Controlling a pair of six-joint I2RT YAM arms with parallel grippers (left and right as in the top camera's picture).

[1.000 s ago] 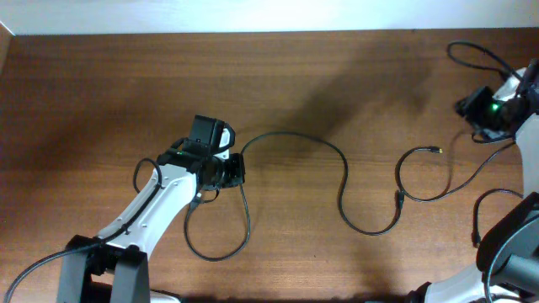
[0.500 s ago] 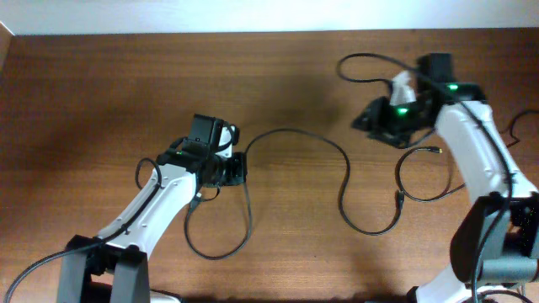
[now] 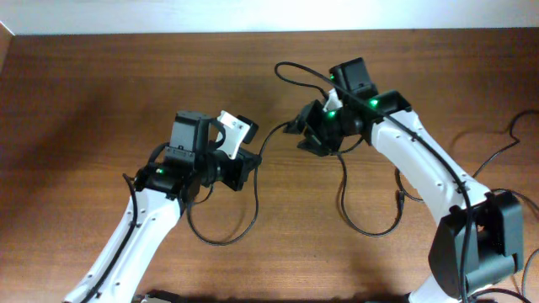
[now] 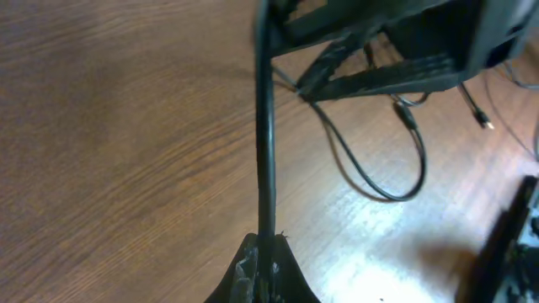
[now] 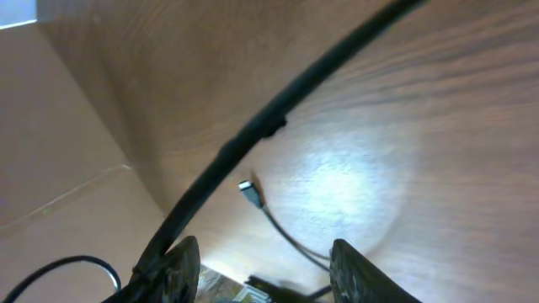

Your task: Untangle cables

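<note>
Judging these cables [image 3: 344, 187] from my station, I expect them to be light, thin and floppy: no stiffness to push against, and smooth enough to slide through a loose pinch. They lie on the table [image 3: 84, 101] across the middle of the overhead frame. One stretch curls in a loop [image 3: 221, 238] at lower centre-left, another sags to lower centre-right, and more cord trails off the right edge. I would take hold on plain cord a little away from a crossing, not on the small ends. A plug [image 5: 247, 188] like the one in the right wrist view looks delicate and offers little to grip. Any pull should be slow, I think, since a limp cord will drag its neighbours along and tighten a knot.

My left gripper [image 4: 266, 251] sits left of centre in the overhead view, pinched together on one cable. In the left wrist view that cable rises taut and straight from the pinch to the top of the frame, seemingly lifted off the wood. My right gripper [image 5: 263, 252] is just right of centre overhead, near the left one, with its fingers [image 5: 182, 268] well apart and holding nothing. A cable crosses diagonally in front of it from lower left to upper right, close to the finger at the frame's lower left. Whether it touches that finger I cannot tell.
</note>
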